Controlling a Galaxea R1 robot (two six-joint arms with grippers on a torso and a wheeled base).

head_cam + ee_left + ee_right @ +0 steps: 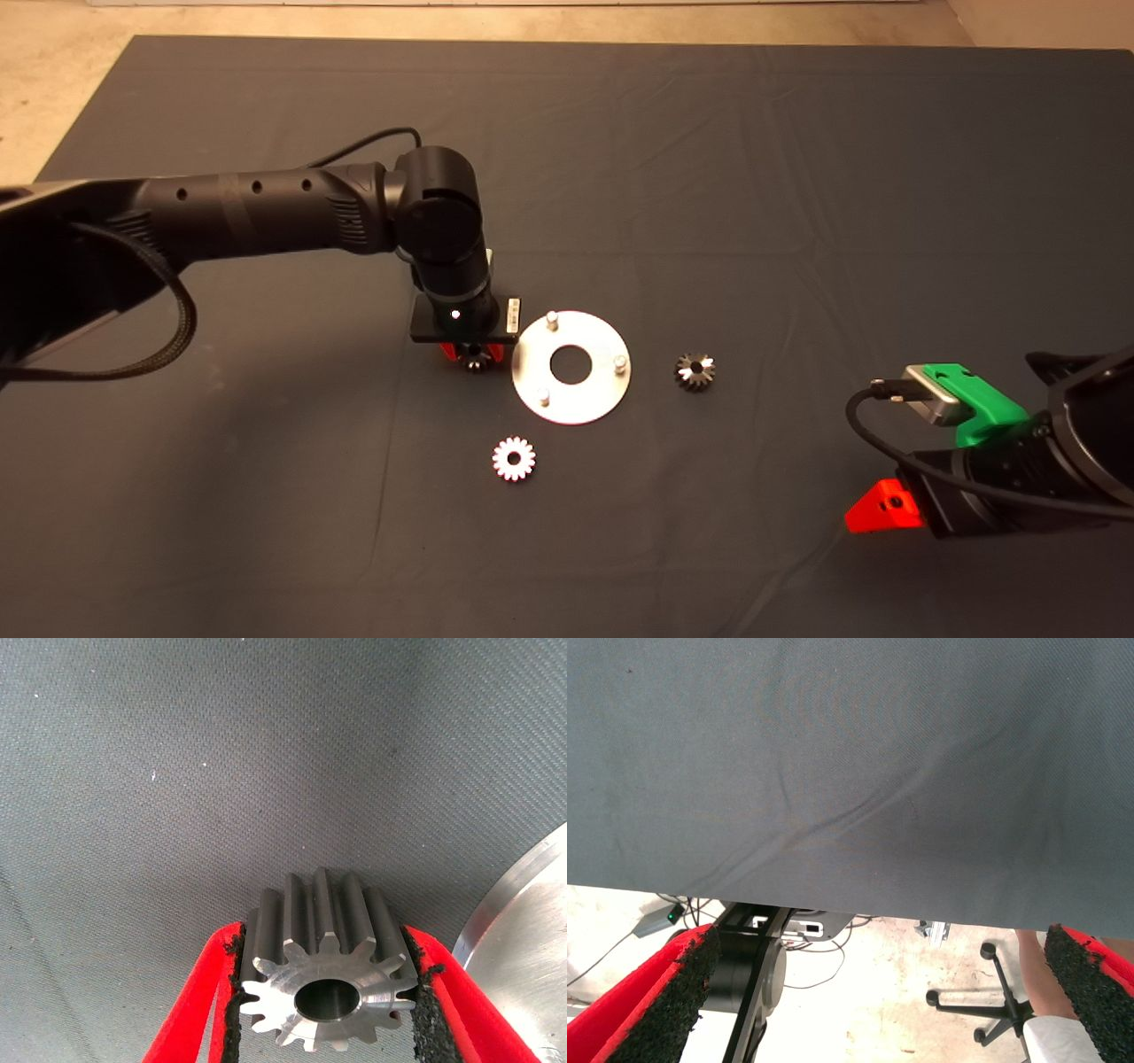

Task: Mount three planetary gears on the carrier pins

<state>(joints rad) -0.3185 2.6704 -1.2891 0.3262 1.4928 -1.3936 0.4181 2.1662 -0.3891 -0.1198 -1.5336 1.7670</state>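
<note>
No text, label or number can be read anywhere in these views

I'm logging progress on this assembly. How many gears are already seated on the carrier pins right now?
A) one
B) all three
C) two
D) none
D: all three carrier pins stand bare; two gears lie on the mat, one sits in the left gripper.

A wrinkled dark mat (797, 177) spreads across the table, pale beige floor (71, 53) shows past its far and left edges, and beyond the mat's edge in the right wrist view sit a black wheeled chair base (992, 1005), loose cables (824, 966) and a person's leg (1036, 979).
</note>
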